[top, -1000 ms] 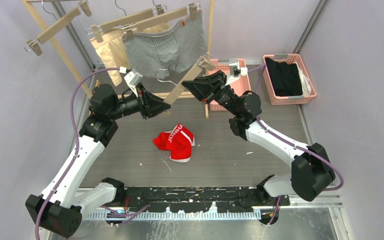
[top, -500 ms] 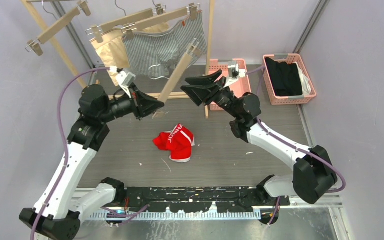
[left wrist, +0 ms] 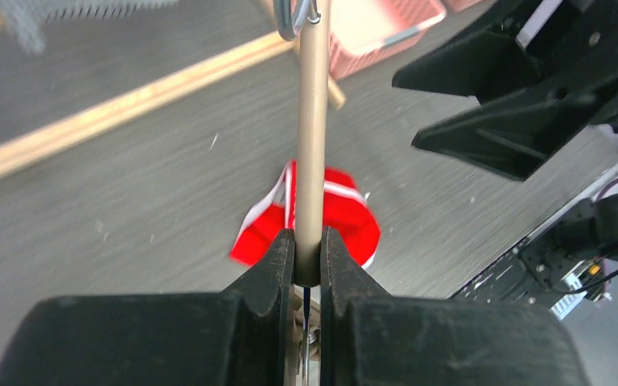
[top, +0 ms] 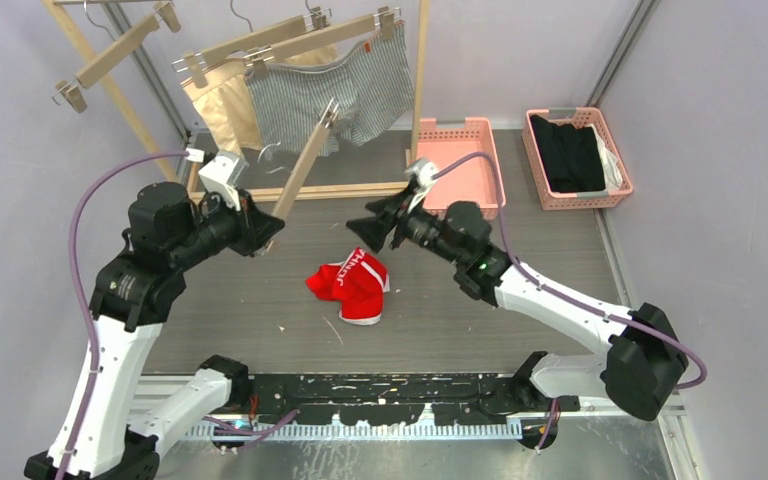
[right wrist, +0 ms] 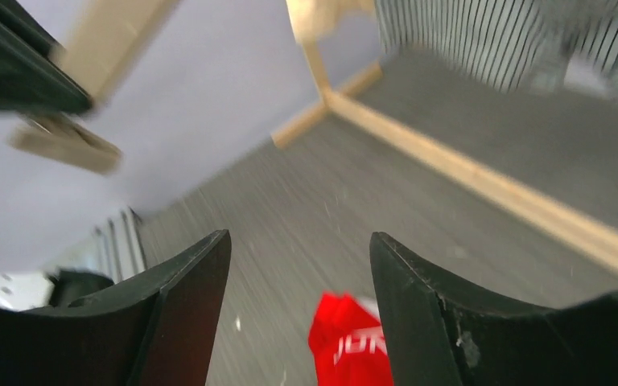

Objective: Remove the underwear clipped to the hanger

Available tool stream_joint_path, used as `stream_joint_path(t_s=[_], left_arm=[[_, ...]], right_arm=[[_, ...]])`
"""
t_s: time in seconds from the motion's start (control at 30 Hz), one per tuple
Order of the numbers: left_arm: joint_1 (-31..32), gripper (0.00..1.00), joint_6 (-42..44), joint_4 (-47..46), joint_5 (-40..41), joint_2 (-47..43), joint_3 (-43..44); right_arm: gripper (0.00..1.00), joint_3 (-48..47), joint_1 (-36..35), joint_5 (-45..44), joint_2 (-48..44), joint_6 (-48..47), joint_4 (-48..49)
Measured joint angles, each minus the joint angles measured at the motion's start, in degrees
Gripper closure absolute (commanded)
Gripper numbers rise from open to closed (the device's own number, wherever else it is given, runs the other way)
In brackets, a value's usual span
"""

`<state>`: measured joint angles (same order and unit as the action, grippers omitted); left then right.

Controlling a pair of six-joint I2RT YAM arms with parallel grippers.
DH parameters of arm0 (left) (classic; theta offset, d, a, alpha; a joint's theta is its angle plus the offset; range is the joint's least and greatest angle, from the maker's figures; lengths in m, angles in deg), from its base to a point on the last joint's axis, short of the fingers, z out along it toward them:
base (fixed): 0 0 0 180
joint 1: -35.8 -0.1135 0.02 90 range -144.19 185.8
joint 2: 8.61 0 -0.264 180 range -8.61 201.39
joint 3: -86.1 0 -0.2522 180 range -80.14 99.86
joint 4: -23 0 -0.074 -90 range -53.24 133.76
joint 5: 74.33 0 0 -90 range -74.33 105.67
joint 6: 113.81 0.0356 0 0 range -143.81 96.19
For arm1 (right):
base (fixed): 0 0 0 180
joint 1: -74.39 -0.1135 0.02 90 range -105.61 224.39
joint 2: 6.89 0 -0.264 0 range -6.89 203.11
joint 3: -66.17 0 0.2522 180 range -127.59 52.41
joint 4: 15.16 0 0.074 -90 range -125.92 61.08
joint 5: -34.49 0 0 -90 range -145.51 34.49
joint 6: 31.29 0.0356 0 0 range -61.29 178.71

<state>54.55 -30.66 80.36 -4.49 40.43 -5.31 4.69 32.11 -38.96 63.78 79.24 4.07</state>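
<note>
My left gripper point(top: 263, 236) is shut on the lower end of a bare wooden hanger point(top: 302, 165) that slants up toward the rack; in the left wrist view the jaws point(left wrist: 306, 256) pinch its bar point(left wrist: 312, 121). The red underwear point(top: 351, 285) lies loose on the table, also seen past the bar point(left wrist: 346, 219). My right gripper point(top: 359, 232) stands open well above and beside it, nothing between its fingers point(right wrist: 299, 243), with the red underwear point(right wrist: 351, 344) below. The striped boxer briefs point(top: 332, 92) and the beige underwear point(top: 216, 105) hang clipped to hangers on the rack.
The wooden rack base point(top: 330, 190) runs along the table's back. An empty clip hanger point(top: 110, 55) hangs at the rack's left. A pink basket point(top: 460, 135) stands behind the right arm; a second pink basket point(top: 535, 150) further right holds black clothing point(top: 568, 152).
The right gripper let go of the hanger, opened, and swung down toward the red underwear. The left arm pulled the hanger left, away from the striped briefs.
</note>
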Motion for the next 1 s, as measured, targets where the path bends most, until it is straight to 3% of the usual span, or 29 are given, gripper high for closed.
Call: stream_joint_path(t_s=[0.23,0.47,0.63,0.67,0.7,0.77,0.8,1.0], left_arm=[[0.00,1.00,1.86,18.36,10.54,-3.48,4.57],[0.00,1.00,1.77,30.51,18.14,-7.45,4.63],[0.00,1.00,1.75,36.35,22.25,-7.65,5.14],[0.00,1.00,1.77,37.16,22.97,-7.65,5.66],[0.00,1.00,1.77,37.81,23.85,-7.65,6.29],[0.00,1.00,1.79,38.71,25.73,-7.65,7.67],[0.00,1.00,1.79,38.91,26.73,-7.65,8.22],[0.00,1.00,2.03,40.28,31.45,-6.27,8.90]], right_arm=[[0.24,2.25,-11.69,-17.33,5.29,-7.39,-17.75],[0.15,5.88,-15.21,-24.46,15.34,-6.67,-23.37],[0.18,5.62,-18.18,-27.69,20.90,-6.38,-23.50],[0.24,5.40,-18.47,-28.26,22.01,-6.16,-23.50],[0.39,5.09,-18.62,-28.85,23.08,-5.88,-23.52],[0.80,4.26,-18.64,-30.67,24.76,-5.35,-23.17],[0.96,3.67,-18.62,-31.17,25.27,-5.09,-23.19],[0.99,1.90,-18.62,-33.70,26.45,-2.47,-24.57]])
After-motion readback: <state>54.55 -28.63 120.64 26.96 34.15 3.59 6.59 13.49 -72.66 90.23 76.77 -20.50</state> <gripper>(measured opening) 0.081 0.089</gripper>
